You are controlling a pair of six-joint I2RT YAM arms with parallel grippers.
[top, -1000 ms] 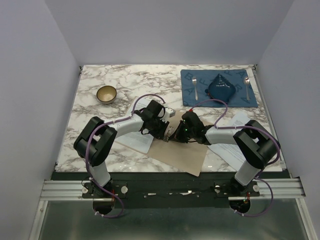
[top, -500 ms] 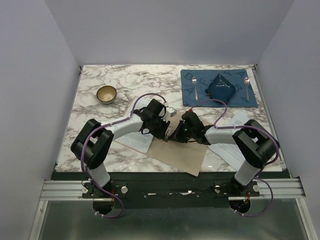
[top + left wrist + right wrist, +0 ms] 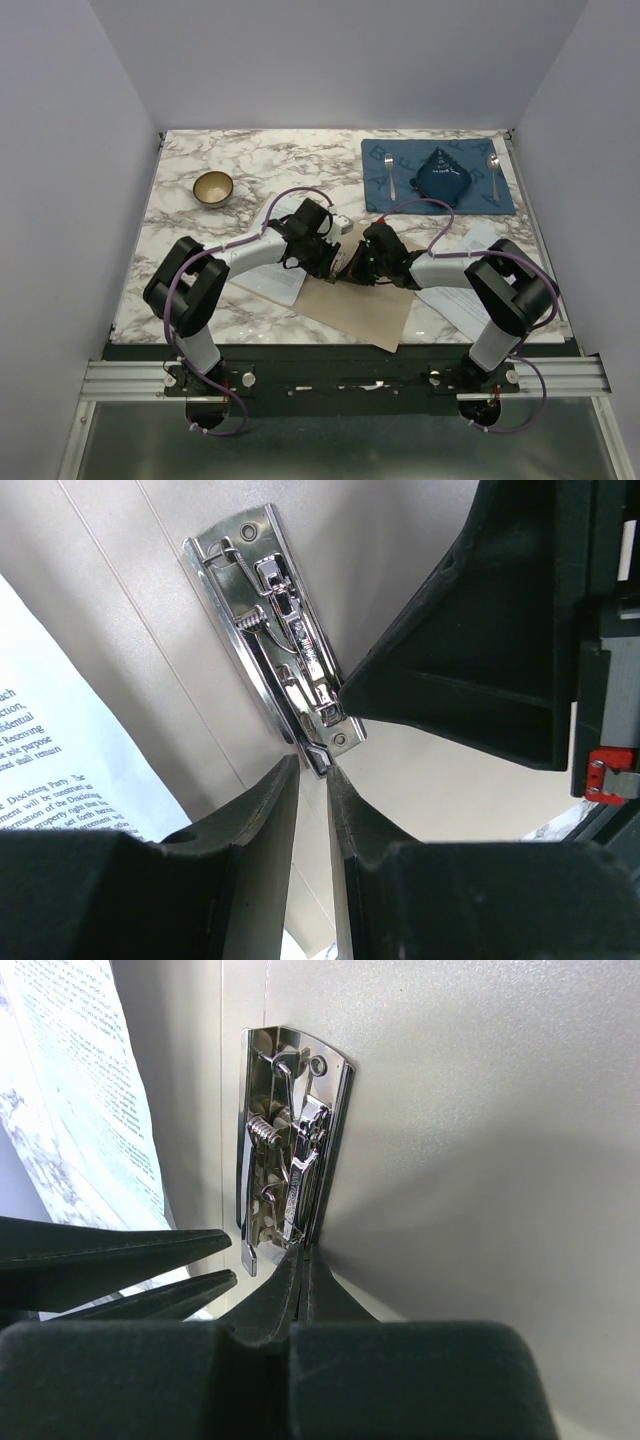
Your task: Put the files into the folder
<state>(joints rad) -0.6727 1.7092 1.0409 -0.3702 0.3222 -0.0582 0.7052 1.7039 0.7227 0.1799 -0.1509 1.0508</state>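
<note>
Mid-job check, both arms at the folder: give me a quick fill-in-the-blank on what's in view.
The left gripper and right gripper both have their tips at the folder's metal ____. The right gripper's jaws are ____. The bowl stands on the far ____ side of the table.
Missing words: clip; shut; left.

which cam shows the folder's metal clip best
Left wrist view: the metal clip shows nearly whole and sharp. The right wrist view shows it too, its lower end behind fingertips. In the top view the arms partly hide it.
</note>
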